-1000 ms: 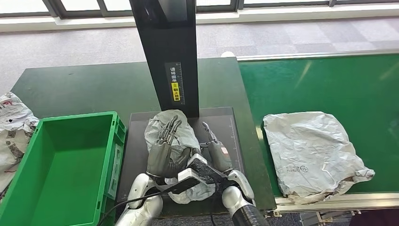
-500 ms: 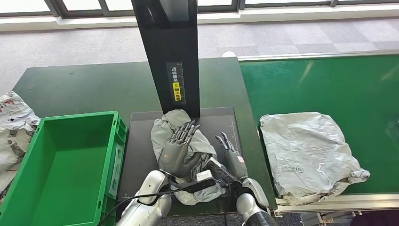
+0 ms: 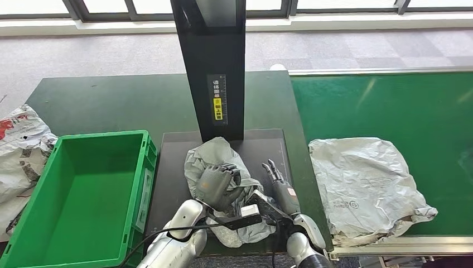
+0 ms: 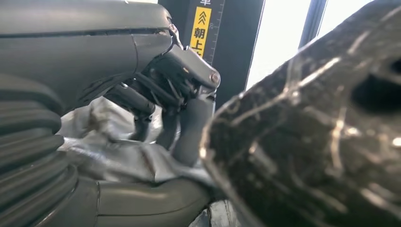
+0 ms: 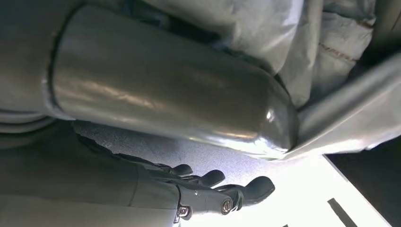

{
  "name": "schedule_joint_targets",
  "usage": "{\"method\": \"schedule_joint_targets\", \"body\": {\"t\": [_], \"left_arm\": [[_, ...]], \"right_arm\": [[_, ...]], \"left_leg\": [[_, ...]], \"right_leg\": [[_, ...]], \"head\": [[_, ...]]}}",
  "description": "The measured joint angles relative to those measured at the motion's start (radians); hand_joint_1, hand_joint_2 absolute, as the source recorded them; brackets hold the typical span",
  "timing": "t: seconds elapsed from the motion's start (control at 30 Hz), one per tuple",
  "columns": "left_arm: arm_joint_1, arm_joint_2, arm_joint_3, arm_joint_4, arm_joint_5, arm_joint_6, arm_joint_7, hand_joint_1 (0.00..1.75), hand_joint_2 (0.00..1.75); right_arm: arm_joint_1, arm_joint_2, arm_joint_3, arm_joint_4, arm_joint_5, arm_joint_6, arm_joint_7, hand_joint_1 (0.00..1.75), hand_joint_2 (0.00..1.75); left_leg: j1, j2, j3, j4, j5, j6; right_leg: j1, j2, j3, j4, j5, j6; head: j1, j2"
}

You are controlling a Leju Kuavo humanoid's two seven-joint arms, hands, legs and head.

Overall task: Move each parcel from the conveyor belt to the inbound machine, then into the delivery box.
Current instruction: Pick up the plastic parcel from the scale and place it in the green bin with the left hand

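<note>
Our left hand (image 3: 216, 185), fingers spread a moment ago, now curls onto the grey parcel (image 3: 223, 167) lying on the inbound machine (image 3: 173, 167), our right hand (image 3: 281, 187) flat beside it, so the lift toward the delivery box (image 3: 83, 195) seems near

Daylight from windows (image 3: 167, 6); head view sharp; wrist views blurred, glaring.

The crumpled grey plastic parcel (image 3: 223, 167) on the black scanner platform (image 3: 173, 167) is partly hidden under the left hand (image 3: 216, 184), whose curled fingertips are lost in its folds. The right hand (image 3: 281, 187) beside that parcel has its palm hidden. The tall black scanner column (image 3: 215, 67) and the green plastic crate (image 3: 83, 195) run off the picture's edges.
</note>
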Motion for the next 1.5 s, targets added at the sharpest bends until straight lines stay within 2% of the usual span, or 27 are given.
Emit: {"method": "schedule_joint_targets", "body": {"t": [0.43, 0.57, 0.7, 0.73, 0.8, 0.87, 0.93, 1.0, 1.2, 1.5], "left_arm": [[-0.001, 0.0, -0.003, -0.001, -0.031, 0.006, 0.026, 1.75, 1.75], [-0.007, 0.013, -0.03, -0.011, -0.059, 0.128, 0.083, 1.75, 1.75], [0.013, 0.038, -0.082, -0.15, -0.063, 0.218, 0.189, 1.75, 1.75], [0.033, 0.041, -0.086, -0.219, -0.061, 0.222, 0.204, 1.75, 1.75], [0.085, 0.039, -0.056, -0.382, -0.037, 0.22, 0.213, 1.75, 1.75], [0.14, 0.029, 0.036, -0.541, 0.029, 0.213, 0.139, 1.75, 1.75], [0.179, 0.023, 0.121, -0.68, 0.076, 0.21, -0.021, 1.75, 1.75], [0.197, 0.021, 0.157, -0.793, 0.07, 0.21, -0.138, 1.75, 1.75], [0.22, 0.021, 0.192, -0.972, 0.045, 0.208, -0.143, 1.75, 1.75], [0.228, 0.022, 0.202, -1.052, 0.037, 0.207, -0.148, 1.75, 1.75]], "right_arm": [[0.008, -0.006, -0.011, -0.017, 0.008, 0.011, 0.007, 0.0, 0.0], [0.02, -0.003, -0.015, -0.049, -0.023, -0.021, 0.006, 0.0, 0.0], [0.04, 0.027, -0.027, -0.17, -0.116, -0.08, -0.001, 0.0, 0.0], [0.049, 0.037, -0.029, -0.207, -0.14, -0.097, -0.017, 0.0, 0.0], [0.081, 0.053, -0.032, -0.293, -0.199, -0.132, -0.104, 0.0, 0.0], [0.111, 0.063, -0.033, -0.376, -0.264, -0.168, -0.188, 0.0, 0.0], [0.124, 0.065, -0.032, -0.435, -0.316, -0.202, -0.199, 0.0, 0.0], [0.132, 0.065, -0.032, -0.479, -0.345, -0.226, -0.19, 0.0, 0.0], [0.141, 0.064, -0.032, -0.544, -0.361, -0.242, -0.189, 0.0, 0.0], [0.143, 0.063, -0.032, -0.56, -0.39, -0.236, -0.189, 0.0, 0.0]], "left_leg": [[-0.001, -0.004, 0.0, 0.001, -0.001, 0.003], [-0.001, -0.004, -0.005, 0.002, 0.001, 0.004], [-0.001, 0.002, -0.011, 0.002, 0.004, 0.003], [-0.001, 0.004, -0.011, 0.002, 0.003, 0.003], [-0.001, 0.008, -0.011, 0.002, 0.002, 0.001], [0.0, 0.014, -0.011, 0.001, 0.0, -0.002], [0.0, 0.017, -0.012, 0.001, 0.0, -0.002], [0.001, 0.018, -0.012, 0.001, 0.0, -0.002], [0.0, 0.024, -0.011, 0.001, -0.001, -0.002], [0.0, 0.024, -0.01, 0.001, 0.0, -0.003]], "right_leg": [[-0.001, -0.004, 0.003, -0.002, 0.0, 0.002], [-0.001, -0.004, -0.001, -0.002, 0.001, 0.003], [-0.001, 0.001, -0.011, -0.001, 0.005, 0.003], [-0.001, 0.004, -0.012, -0.001, 0.005, 0.003], [0.0, 0.009, -0.015, -0.001, 0.005, 0.002], [0.002, 0.015, -0.018, 0.0, 0.005, 0.001], [0.003, 0.018, -0.021, 0.0, 0.005, -0.001], [0.003, 0.019, -0.021, 0.0, 0.004, -0.001], [0.002, 0.023, -0.022, 0.0, 0.006, -0.002], [0.003, 0.023, -0.022, 0.0, 0.007, -0.002]], "head": [[0.0, 0.0], [0.0, 0.0], [0.0, 0.0], [0.0, 0.0], [0.0, 0.0], [0.0, 0.0], [-0.001, 0.0], [-0.001, 0.0], [-0.001, 0.0], [-0.001, 0.0]]}}
